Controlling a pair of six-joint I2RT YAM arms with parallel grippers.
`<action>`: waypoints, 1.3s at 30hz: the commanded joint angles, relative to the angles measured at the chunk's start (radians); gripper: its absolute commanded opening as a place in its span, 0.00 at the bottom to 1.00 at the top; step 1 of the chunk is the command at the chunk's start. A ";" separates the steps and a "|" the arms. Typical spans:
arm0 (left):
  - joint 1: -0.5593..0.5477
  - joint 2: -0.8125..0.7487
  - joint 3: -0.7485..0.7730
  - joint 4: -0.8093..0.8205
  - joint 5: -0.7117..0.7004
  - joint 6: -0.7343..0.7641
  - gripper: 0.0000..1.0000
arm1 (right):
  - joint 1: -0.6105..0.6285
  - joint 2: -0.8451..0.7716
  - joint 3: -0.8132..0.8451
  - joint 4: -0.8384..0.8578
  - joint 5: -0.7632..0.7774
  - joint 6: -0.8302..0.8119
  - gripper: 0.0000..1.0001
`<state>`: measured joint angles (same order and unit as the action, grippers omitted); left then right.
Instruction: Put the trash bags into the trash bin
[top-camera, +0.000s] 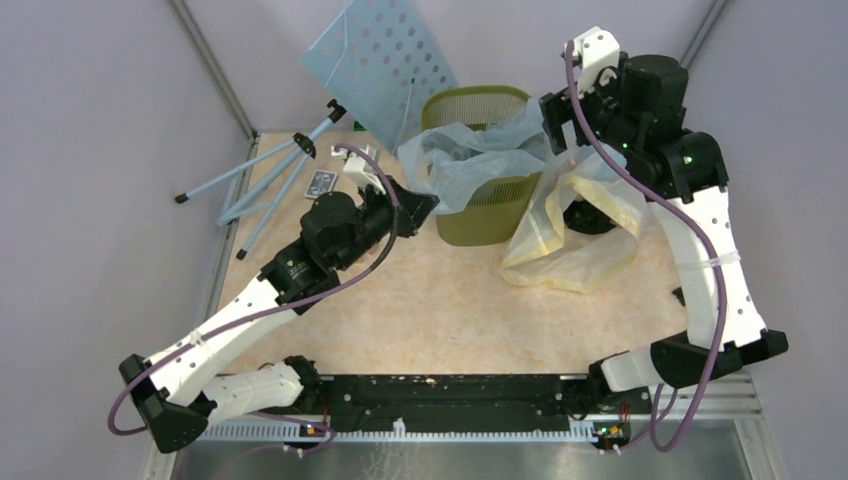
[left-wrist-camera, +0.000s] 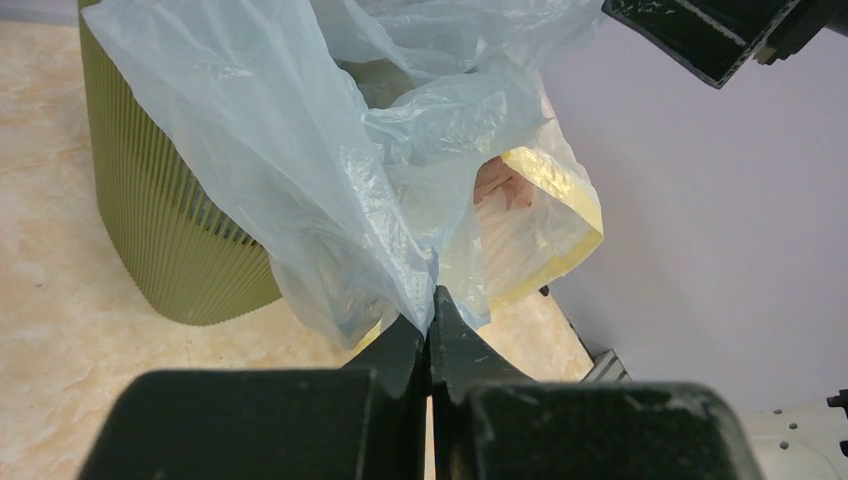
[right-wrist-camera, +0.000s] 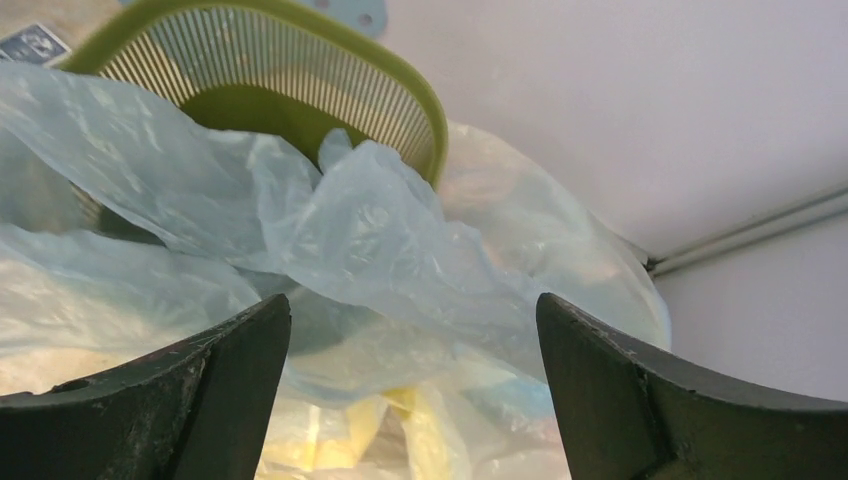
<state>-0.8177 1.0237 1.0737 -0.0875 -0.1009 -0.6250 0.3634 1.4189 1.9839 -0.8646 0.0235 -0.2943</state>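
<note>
Inside the left pincer (left-wrist-camera: 432, 312), the trash bag (left-wrist-camera: 300, 150) is pinched.

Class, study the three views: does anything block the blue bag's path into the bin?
Nothing visible does. The bag already drapes over the open bin, pinched by the left gripper; the yellowish bag lies outside, beside it.

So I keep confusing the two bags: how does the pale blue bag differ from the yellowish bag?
Colour: the pale blue bag is blue-grey, the yellowish bag clear with a yellow tint. Place: the pale blue bag drapes over the rim of the trash bin; the yellowish bag slumps on the table beside it. Hold: the left pincer pinches the pale blue bag; nothing visibly grips the yellowish bag. Both are thin, crinkly, translucent plastic.
</note>
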 joint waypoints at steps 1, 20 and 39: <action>0.007 0.004 0.031 0.013 0.029 0.002 0.00 | -0.080 -0.084 -0.029 0.014 -0.112 -0.050 0.92; 0.032 -0.001 0.067 -0.048 0.035 0.024 0.00 | -0.389 -0.047 -0.231 0.303 -0.602 0.164 0.82; 0.188 -0.012 0.031 -0.260 0.132 0.055 0.00 | -0.389 0.091 -0.160 0.182 -0.332 0.495 0.18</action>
<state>-0.6682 1.0290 1.1179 -0.3340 -0.0288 -0.5903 -0.0227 1.5913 1.8927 -0.6571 -0.3660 0.1585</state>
